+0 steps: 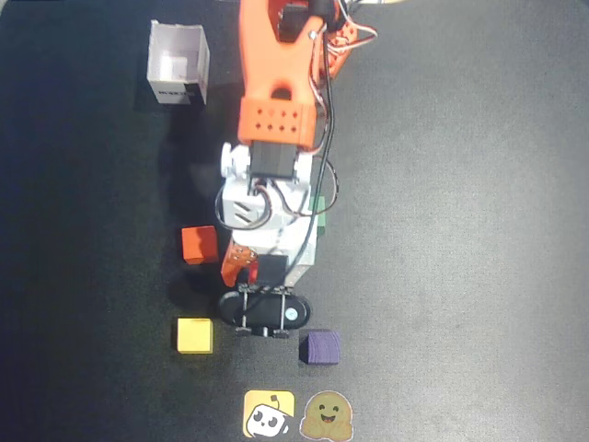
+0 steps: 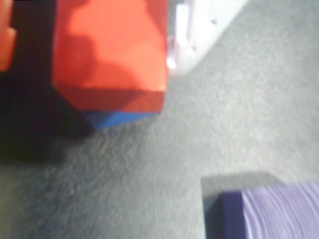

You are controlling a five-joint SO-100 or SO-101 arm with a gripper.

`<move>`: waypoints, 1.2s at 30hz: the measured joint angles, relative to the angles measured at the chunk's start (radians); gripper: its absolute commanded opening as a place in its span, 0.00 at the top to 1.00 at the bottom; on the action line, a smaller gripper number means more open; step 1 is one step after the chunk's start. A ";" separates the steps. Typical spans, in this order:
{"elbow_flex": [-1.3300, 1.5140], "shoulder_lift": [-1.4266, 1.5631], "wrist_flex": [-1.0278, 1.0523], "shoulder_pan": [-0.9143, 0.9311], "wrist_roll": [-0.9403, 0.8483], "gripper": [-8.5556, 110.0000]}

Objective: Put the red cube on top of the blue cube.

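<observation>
Wrist view: the red cube (image 2: 112, 50) fills the upper left — matte, coral-red, top face lit, front face darker, sharp lower edge. Directly under it a strip of the blue cube (image 2: 117, 118) shows, bright blue, mostly covered; red sits on top of blue, edges roughly aligned. A white finger (image 2: 187, 35) stands just beside the red cube at its 3 o'clock, an orange part (image 2: 6, 47) at its 9 o'clock. Picture is blurred; cannot tell whether the pincer presses the cube or stands apart from it. The purple cube (image 2: 274, 211) lies at 5 o'clock on the dark grey mat (image 2: 234, 114), well apart from the stack.

Overhead view: a sliver of the red cube shows, the blue cube does not — the arm (image 1: 276, 120) and the gripper (image 1: 253, 267) cover that spot near the middle of the mat (image 1: 460, 230). Seen only here: orange cube (image 1: 199, 244) at 9 o'clock of the gripper, yellow cube (image 1: 194, 335) at 7 o'clock, a sliver of green cube (image 1: 318, 207) at 2 o'clock, white open box (image 1: 179, 64) at 11 o'clock, two stickers (image 1: 298, 415) at 6 o'clock. Purple cube (image 1: 321, 348) sits at 5 o'clock of the gripper. Jaw spread unreadable here too.
</observation>
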 measured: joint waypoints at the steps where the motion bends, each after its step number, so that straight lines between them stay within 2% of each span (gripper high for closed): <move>1: 0.017 0.017 -0.005 0.000 0.002 0.73; 10: 0.193 0.267 -0.014 -0.017 -0.002 0.75; 12: 0.262 0.362 -0.014 -0.020 -0.011 0.81; 14: 0.336 0.472 -0.011 -0.026 -0.021 0.93; 19: 0.485 0.756 0.032 -0.040 -0.083 0.93; 24: 0.558 0.857 0.040 -0.051 -0.101 0.93; 30: 0.707 1.051 0.049 -0.086 -0.107 0.93; 36: 0.881 1.367 0.147 -0.132 -0.075 0.93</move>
